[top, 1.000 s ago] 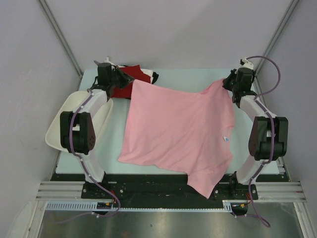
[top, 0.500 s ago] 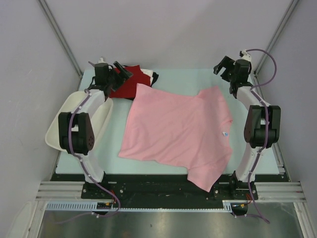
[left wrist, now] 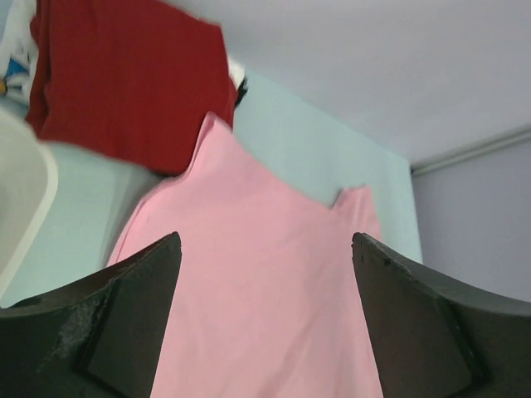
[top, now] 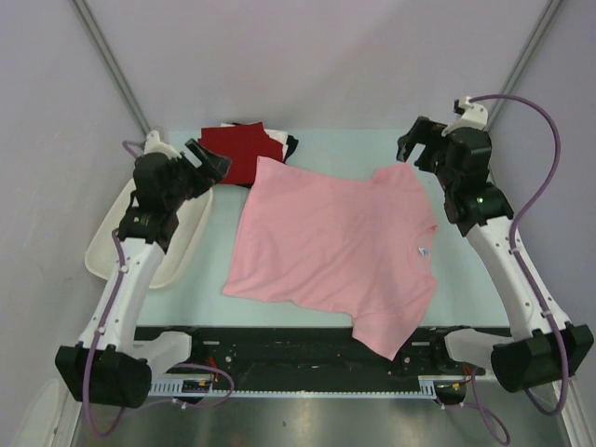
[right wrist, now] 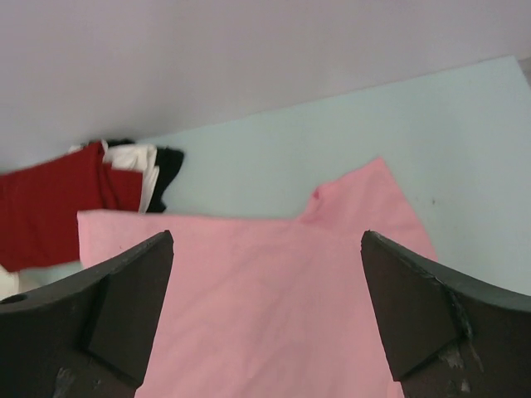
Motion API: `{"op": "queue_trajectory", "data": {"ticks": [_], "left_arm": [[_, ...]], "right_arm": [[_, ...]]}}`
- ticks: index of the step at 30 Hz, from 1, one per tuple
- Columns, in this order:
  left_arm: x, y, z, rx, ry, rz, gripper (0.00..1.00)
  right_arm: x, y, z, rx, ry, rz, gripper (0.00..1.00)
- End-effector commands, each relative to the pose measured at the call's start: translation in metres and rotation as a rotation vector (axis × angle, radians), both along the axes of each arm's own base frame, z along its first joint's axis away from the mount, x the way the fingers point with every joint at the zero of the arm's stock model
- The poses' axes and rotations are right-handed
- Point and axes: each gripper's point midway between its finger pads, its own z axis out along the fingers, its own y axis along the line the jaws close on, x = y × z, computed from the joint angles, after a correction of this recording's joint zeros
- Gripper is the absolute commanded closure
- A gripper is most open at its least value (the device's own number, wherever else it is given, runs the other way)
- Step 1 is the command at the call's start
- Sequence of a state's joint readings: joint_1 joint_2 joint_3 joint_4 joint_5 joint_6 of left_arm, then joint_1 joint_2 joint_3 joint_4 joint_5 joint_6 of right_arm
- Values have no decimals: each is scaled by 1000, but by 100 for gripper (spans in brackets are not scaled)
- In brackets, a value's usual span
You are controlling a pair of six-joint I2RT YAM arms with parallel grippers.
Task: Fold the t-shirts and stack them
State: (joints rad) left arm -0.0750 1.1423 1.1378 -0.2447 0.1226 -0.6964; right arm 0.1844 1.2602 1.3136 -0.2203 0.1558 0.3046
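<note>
We've got the plain light pink cloth t-shirt (top: 331, 247) spread flat on the pale green table (top: 466, 279). It lies below and between both claws, neck to the right arm's side, hem to the left's. We judge it's laid open like this so the folds can start from a smooth sheet. One sleeve droops off the near table edge, well back from either claw, so prob. needs pulling in first.

Left claw (top: 207, 160): jaws wide apart, nothing in them, hanging above the table just outboard of the shirt's far hem corner. Right claw (top: 418, 149): also spread wide and empty, just beyond the far sleeve. Both sit clear of the cloth, which we read as keeping it from getting dragged or rumpled.

The folded dark red shirt (top: 240, 149) sits just past the left claw's tips, atop a folded white shirt (top: 277, 140) and a black one (top: 292, 144). That's the stack, tucked at the far edge, presumably to leave the middle free. Pink corner lies right beside it; touching or not, can't tell.

The white plastic tub (top: 112, 251) is behind the left claw, under that arm, off to the side.
</note>
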Motion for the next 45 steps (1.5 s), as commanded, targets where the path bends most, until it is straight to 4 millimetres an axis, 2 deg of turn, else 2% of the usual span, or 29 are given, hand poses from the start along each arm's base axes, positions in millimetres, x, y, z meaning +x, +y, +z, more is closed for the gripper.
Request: {"op": "queue_trajectory", "data": {"ticks": [1, 2, 3, 4, 5, 6, 7, 8, 9, 11, 13, 14, 17, 22, 23, 34, 45], "left_arm": [[-56, -16, -76, 131, 215, -106, 12], [-71, -16, -92, 145, 270, -110, 12], [-79, -19, -97, 149, 281, -128, 12], [-87, -25, -104, 158, 290, -153, 13], [-100, -24, -120, 161, 342, -149, 13], [-105, -25, -127, 168, 359, -156, 14], [-110, -27, -135, 178, 373, -165, 15], [-121, -25, -154, 174, 444, -155, 15], [-126, -25, -163, 179, 469, -156, 16], [-139, -19, -188, 184, 561, -125, 18], [-146, -17, -202, 174, 596, -114, 20], [-154, -18, -216, 148, 637, -104, 21], [-168, -17, -239, 103, 710, -63, 26], [-177, -14, -259, 47, 755, 23, 29], [-179, -7, -267, 57, 769, 65, 30], [-194, 0, -288, 56, 838, 132, 32], [-203, 3, -299, 65, 866, 153, 33]], "right_arm": [[-66, 23, -70, -70, 282, 57, 1], [-78, 27, -78, -69, 310, 65, 0], [-93, 33, -100, -87, 366, 83, 0], [-111, 38, -98, -100, 347, 80, 0], [-122, 40, -105, -72, 365, 67, 0], [-138, 38, -128, -83, 426, 69, 0], [-151, 40, -130, -53, 432, 86, 0], [-161, 41, -136, -14, 458, 84, 0], [-176, 41, -157, -12, 517, 94, 0], [-198, 46, -160, 30, 519, 131, 0], [-211, 49, -164, 67, 510, 141, 0], [-221, 51, -160, 73, 489, 165, 0], [-230, 55, -153, 91, 463, 194, 0], [-239, 66, -150, 110, 469, 254, 0], [-241, 68, -151, 108, 470, 257, 0], [-247, 74, -152, 63, 457, 286, 0], [-249, 73, -158, 58, 458, 288, 0]]}}
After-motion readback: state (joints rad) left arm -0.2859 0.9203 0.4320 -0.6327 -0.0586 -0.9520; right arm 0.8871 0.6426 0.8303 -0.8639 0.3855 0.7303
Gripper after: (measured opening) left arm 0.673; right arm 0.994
